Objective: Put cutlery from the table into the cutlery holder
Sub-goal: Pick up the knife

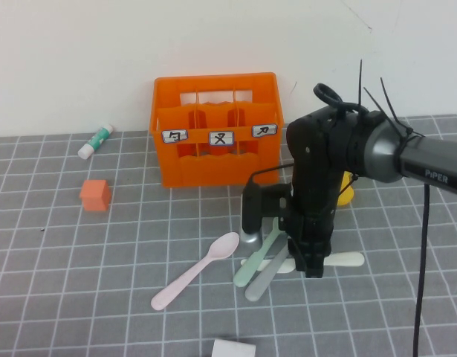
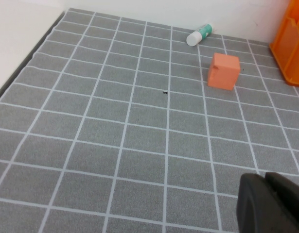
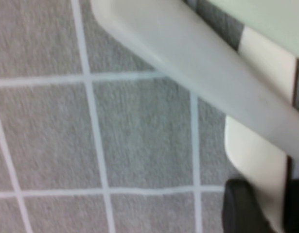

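Note:
The cutlery lies on the grey gridded table [image 1: 102, 245] in front of the orange cutlery holder [image 1: 217, 130]. The pale pink spoon [image 1: 198, 269] lies alone to the left. The mint green spoon [image 1: 256, 262], grey fork [image 1: 268, 277] and cream-white knife [image 1: 348, 259] cross in a pile. My right gripper [image 1: 311, 266] points down onto this pile. In the right wrist view its fingers [image 3: 240, 208] are closing around the knife [image 3: 258, 155], which still lies on the table beside the grey fork [image 3: 188, 63]. My left gripper [image 2: 273, 206] is shut and empty, fairly high over the table's left part.
A white-and-green glue stick [image 1: 95, 141] lies by the back wall at left and a small orange cube [image 1: 95, 195] sits in front of it. A yellow object [image 1: 347, 195] is partly hidden behind the right arm. A white object [image 1: 233, 348] lies at the front edge.

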`<state>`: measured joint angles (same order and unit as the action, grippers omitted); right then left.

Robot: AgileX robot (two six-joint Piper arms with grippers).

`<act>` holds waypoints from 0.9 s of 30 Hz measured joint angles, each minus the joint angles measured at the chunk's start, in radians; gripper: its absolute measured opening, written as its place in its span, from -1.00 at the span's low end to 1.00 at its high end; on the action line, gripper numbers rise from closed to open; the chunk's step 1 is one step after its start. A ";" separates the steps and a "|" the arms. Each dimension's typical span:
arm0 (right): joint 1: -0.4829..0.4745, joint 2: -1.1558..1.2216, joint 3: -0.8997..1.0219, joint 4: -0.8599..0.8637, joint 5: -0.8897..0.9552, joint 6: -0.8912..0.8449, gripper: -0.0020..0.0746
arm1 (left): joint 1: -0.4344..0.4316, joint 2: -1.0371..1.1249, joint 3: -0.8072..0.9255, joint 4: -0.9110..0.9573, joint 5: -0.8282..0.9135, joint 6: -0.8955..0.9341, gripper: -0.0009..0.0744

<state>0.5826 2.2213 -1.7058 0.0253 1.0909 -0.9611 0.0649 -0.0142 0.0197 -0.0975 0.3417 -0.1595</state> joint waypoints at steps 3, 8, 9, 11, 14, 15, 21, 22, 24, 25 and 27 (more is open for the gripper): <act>0.001 0.001 0.000 0.000 0.002 0.033 -0.67 | 0.000 0.000 0.000 0.000 0.000 0.000 -0.98; 0.001 0.001 0.000 0.014 0.069 0.088 -0.67 | 0.000 0.000 0.000 0.000 0.000 0.000 -0.98; 0.001 0.001 0.000 0.025 0.087 0.105 -0.67 | 0.000 0.000 0.000 0.000 0.000 0.000 -0.98; 0.001 0.001 0.002 0.039 0.098 0.130 -0.67 | 0.000 0.000 0.000 0.000 0.000 0.000 -0.98; 0.001 -0.025 0.046 0.066 0.098 0.156 -0.67 | 0.000 0.000 0.000 0.000 0.000 0.000 -0.98; 0.001 -0.040 0.069 0.074 0.098 0.163 -0.67 | 0.000 0.000 0.000 0.000 0.000 0.000 -0.98; 0.006 -0.174 0.246 0.083 0.098 0.203 -0.67 | 0.000 0.000 0.000 0.000 0.000 0.000 -0.98; 0.007 -0.200 0.281 0.083 0.100 0.207 -0.67 | 0.000 0.000 0.000 0.000 0.000 0.000 -0.98; 0.007 -0.246 0.346 0.079 0.102 0.218 -0.67 | 0.000 0.000 0.000 0.000 0.000 0.000 -0.98; 0.007 -0.274 0.374 0.077 0.101 0.223 -0.67 | 0.000 0.000 0.000 0.000 0.000 0.000 -0.98; 0.003 -0.312 0.420 0.069 0.101 0.242 -0.67 | 0.000 0.000 0.000 0.000 0.000 0.000 -0.98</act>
<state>0.5856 1.9088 -1.2861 0.0939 1.1923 -0.7189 0.0649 -0.0142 0.0197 -0.0975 0.3417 -0.1595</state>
